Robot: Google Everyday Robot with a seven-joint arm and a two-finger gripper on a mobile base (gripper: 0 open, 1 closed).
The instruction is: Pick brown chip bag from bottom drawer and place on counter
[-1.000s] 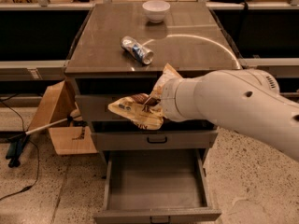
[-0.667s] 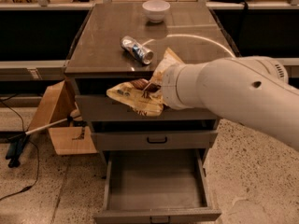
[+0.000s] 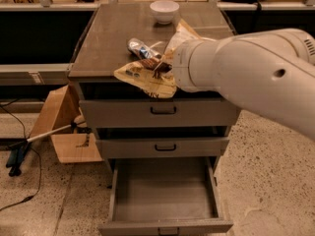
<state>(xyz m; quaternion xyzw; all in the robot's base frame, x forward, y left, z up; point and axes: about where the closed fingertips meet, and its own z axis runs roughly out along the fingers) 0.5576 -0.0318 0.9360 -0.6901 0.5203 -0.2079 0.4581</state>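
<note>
The brown chip bag (image 3: 143,78) hangs crumpled over the counter's front edge, partly covering the top drawer's upper rim. My gripper (image 3: 156,66) is shut on the bag's top, with dark fingers showing against the foil. The thick white arm (image 3: 246,68) reaches in from the right and hides the counter's right front corner. The counter (image 3: 110,38) is a glossy grey-brown top. Below, the bottom drawer (image 3: 162,225) is pulled fully out, and its inside shows bare.
A crushed silver-blue can (image 3: 141,48) lies on the counter just behind the bag. A white bowl (image 3: 164,10) stands at the counter's back. Two shallower drawers (image 3: 162,111) are closed. A cardboard box (image 3: 64,127), a long-handled tool and cables lie on the floor at left.
The arm has risen and moved toward the counter with the bag. The bag went from in front of the top drawer up to the counter's front edge.
</note>
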